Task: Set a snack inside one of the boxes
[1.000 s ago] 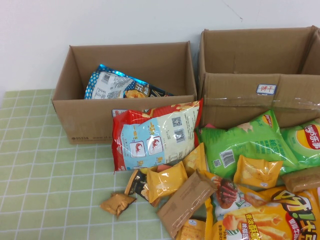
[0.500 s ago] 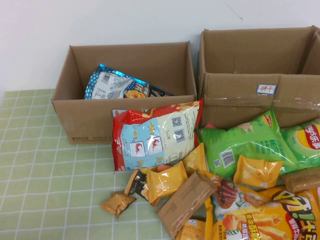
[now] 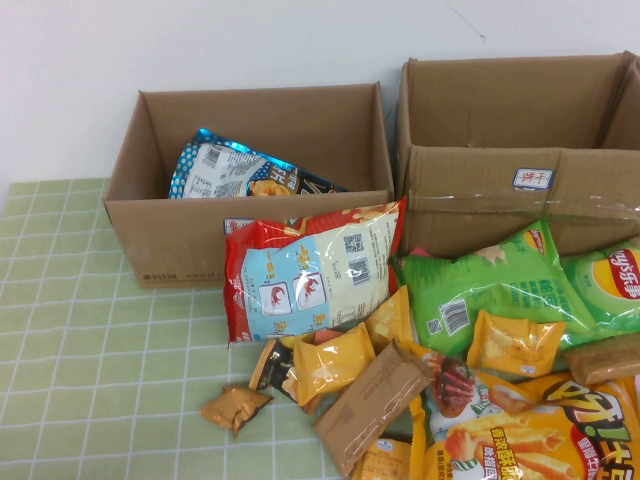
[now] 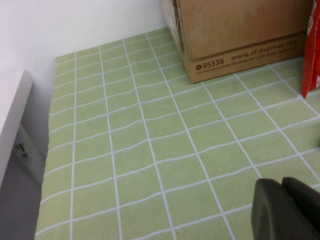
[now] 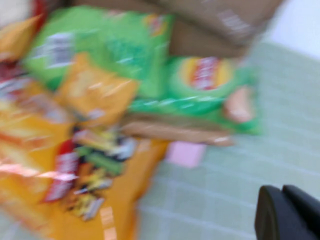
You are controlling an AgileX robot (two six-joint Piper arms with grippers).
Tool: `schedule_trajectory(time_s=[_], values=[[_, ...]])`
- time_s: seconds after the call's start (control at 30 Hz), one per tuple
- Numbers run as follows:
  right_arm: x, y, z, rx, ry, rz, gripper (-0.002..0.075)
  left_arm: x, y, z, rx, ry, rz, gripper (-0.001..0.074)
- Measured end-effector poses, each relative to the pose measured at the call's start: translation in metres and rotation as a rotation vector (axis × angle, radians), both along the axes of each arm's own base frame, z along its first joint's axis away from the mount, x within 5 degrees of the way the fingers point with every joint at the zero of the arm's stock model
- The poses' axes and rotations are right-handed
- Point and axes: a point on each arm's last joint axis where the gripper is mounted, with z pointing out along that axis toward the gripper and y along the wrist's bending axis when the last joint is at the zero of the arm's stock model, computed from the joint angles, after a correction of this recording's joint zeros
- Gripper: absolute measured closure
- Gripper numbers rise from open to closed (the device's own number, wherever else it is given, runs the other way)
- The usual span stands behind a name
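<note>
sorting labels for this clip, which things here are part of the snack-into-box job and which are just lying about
Part of the job:
blue chip bag, already lying inside the smaller brown box
left gripper, low over the tablecloth
right gripper, low beside the snack pile

Just lying about:
larger taped box
red bag
green chip bags
orange packets

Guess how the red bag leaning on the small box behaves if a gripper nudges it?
The red bag looks puffy and glossy, so probably light and slippery. It leans against the small box, so a nudge may topple it onto the small packets below. Left gripper and right gripper are both off to the sides.
</note>
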Motion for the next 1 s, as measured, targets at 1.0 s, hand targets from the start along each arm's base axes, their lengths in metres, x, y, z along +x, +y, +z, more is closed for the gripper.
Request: schedule_trajectory(time_s=[1.0], values=[[0.012,-0.012,-0.077,0.313,-0.090,-0.288,0.0728,0.000,0.000,0.000,-0.006,0.002,0.002,0.0736]])
